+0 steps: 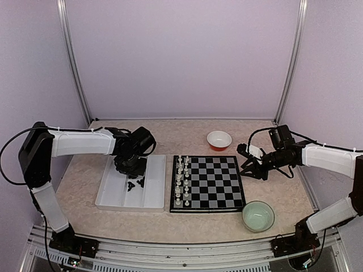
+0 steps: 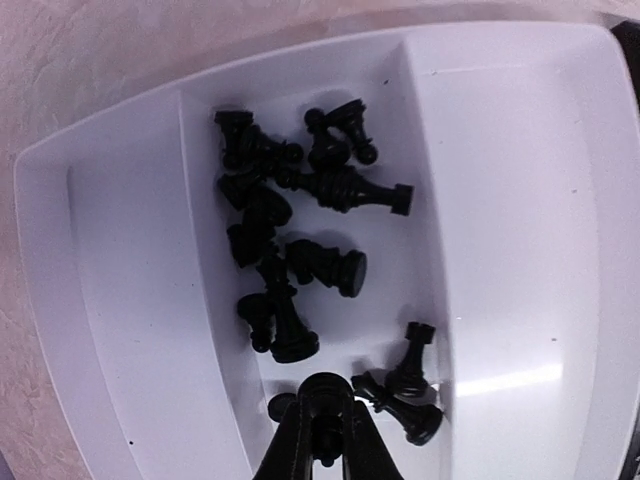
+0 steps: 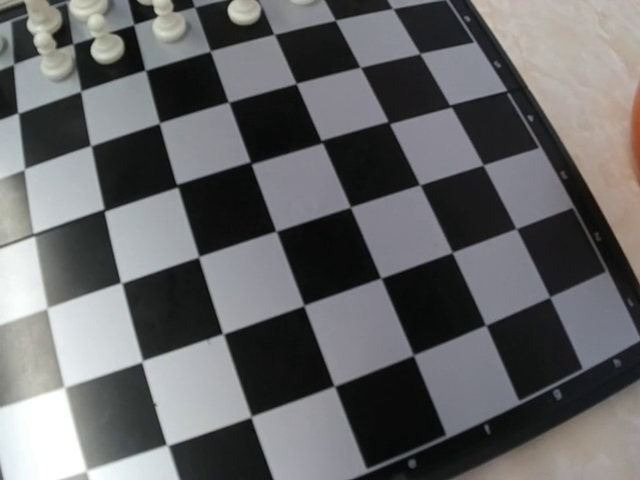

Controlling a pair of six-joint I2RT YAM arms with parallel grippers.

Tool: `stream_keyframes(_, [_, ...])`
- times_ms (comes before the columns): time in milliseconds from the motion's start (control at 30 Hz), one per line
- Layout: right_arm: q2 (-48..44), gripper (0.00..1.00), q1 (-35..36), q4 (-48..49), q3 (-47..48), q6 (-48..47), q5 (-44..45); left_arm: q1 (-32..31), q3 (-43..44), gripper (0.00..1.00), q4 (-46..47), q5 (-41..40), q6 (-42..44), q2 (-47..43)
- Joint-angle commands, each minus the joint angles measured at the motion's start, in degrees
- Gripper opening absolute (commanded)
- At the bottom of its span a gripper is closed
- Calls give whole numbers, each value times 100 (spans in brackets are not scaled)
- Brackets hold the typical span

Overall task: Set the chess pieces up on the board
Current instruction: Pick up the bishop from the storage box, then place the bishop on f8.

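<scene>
The left gripper looks clenched on one black chess piece in the middle compartment of the tray (black on black, so the hold is hard to confirm). The other black pieces lie tangled just beyond. They look like light, stiff, slick plastic, best pinched at the waist. The right gripper hangs parted and empty at the right edge of the board, its fingers unseen in its wrist view.

You have the tray left of the board, chess pieces in its middle compartment; one bowl behind the board, a second bowl off its near right corner.
</scene>
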Motion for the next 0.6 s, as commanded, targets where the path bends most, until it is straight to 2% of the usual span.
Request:
stream_keyframes(0, [31, 31, 39, -87, -58, 4, -43, -291, 779, 9, -816, -293, -79, -203])
stream_keyframes(267, [-168, 31, -12, -90, -31, 115, 134, -1082, 2269, 6, -1140, -112, 243, 114])
stream_keyframes(433, [-295, 30, -400, 201, -65, 448, 621, -1648, 3561, 6, -1221, 18, 617, 941])
stream_keyframes(567, [-145, 30, -902, 166, 55, 659, 531, -2005, 4514, 5, -1155, 212, 896, 1701])
